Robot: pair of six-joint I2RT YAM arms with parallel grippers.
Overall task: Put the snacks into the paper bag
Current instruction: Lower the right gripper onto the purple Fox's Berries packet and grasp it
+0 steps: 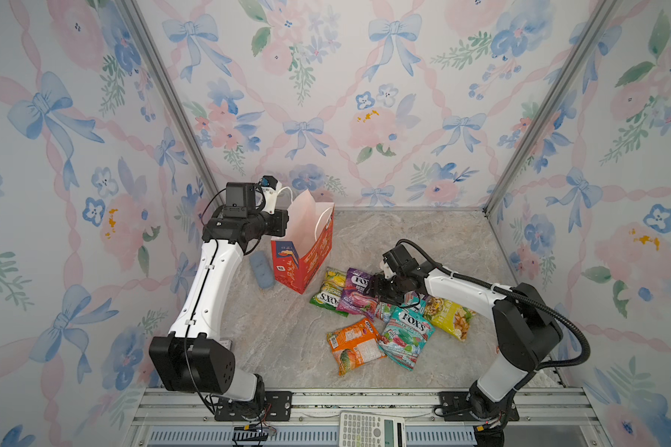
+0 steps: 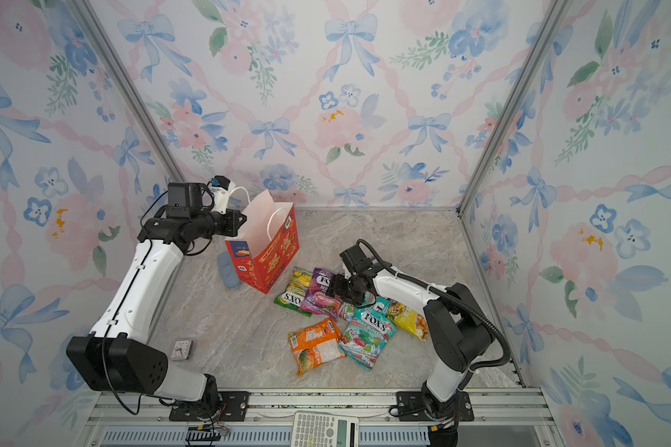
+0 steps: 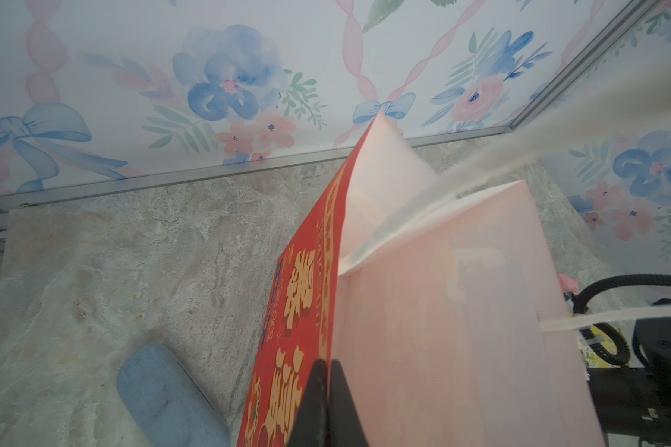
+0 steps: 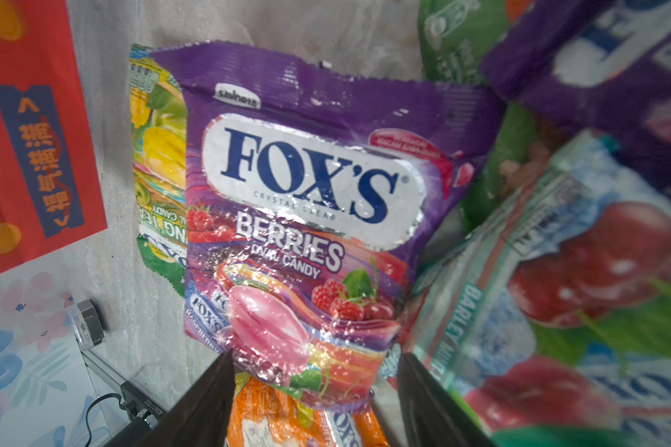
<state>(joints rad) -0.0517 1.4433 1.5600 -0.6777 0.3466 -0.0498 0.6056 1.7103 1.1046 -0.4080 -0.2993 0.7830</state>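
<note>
**A:** Which step is shown?

**B:** The pick-up of one snack is shown. The right gripper (image 4: 318,387) is set over the lower end of the purple packet (image 4: 310,185), its jaws apart, one to each side of the foil. No grip is yet made. The left gripper (image 3: 325,365) is clamped together on the upper edge of one wall of the paper bag (image 3: 442,309), by which the mouth is held wide.

**A:** What is called for next?

**B:** It is judged that the jaws must be brought together on the packet's end. The packet must then be lifted clear of the green packet (image 1: 323,298) beneath it, carried to the bag and released above the mouth. Slipping of the glossy film is to be guarded against.

**A:** How do the task's things look, and where are they placed?

**B:** The purple packet, marked "FOX'S BERRIES", is seen flat and crinkled, at the bag-side edge of a loose heap on the tabletop (image 1: 283,340). A teal packet (image 1: 405,333), an orange packet (image 1: 355,346) and a yellow packet (image 1: 452,317) lie close by. The bag stands upright just beside the heap, towards the rear left in both top views, red outside and pale inside. What it holds cannot be told.
</note>
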